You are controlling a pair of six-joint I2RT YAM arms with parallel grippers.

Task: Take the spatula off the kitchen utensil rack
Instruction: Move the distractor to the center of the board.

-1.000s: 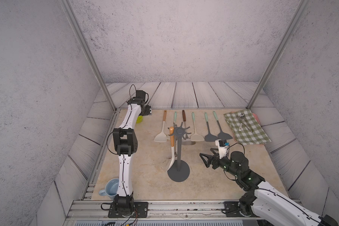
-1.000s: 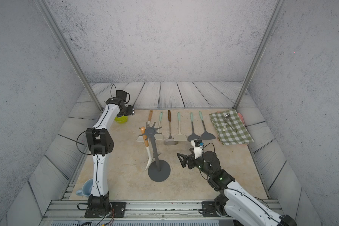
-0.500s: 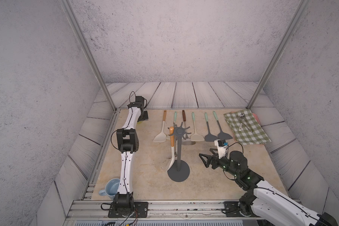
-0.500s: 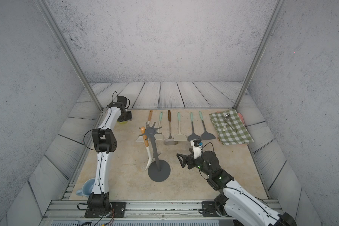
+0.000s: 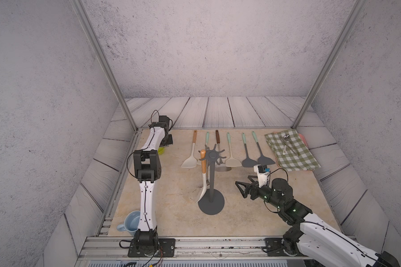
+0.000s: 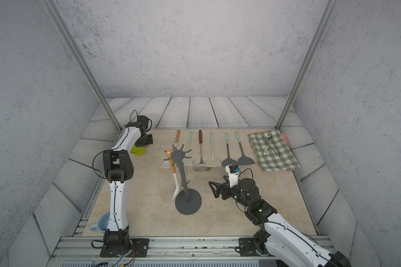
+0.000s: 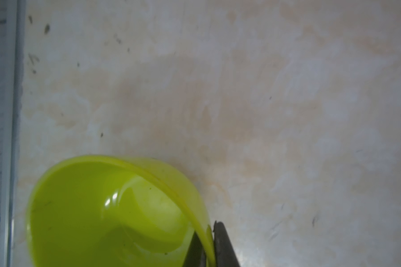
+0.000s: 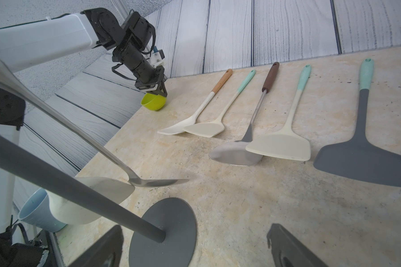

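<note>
The wooden-handled spatula (image 5: 203, 175) hangs from a prong of the kitchen utensil rack (image 5: 211, 185), mid-surface (image 5: 171, 208). The right gripper (image 5: 242, 187) is spread wide near the base. The left gripper (image 8: 159, 92) is clamped on a green bowl (image 8: 153, 102). If the spatula is dragged sideways, the rack could be toppled.

A dark grey kitchen utensil rack (image 6: 191, 207) with a round base, thin pole and pronged top disc stands mid-table on the beige marbled tabletop (image 6: 148, 222). A spatula (image 6: 171, 163) with an orange wooden handle and cream blade hangs from a prong on the rack's left side, its tip near the base. The right gripper (image 6: 212, 190), jaws apart, points at the rack from near its base. The left gripper (image 6: 145, 144) sits over a lime-green bowl (image 6: 137, 151) in the far left corner, and its jaws are hidden. A row of six loose spatulas (image 6: 210, 150) lies behind the rack, beside a green checked cloth (image 6: 276, 154). A pale blue mug (image 6: 100, 223) stands by the left arm's base.
</note>
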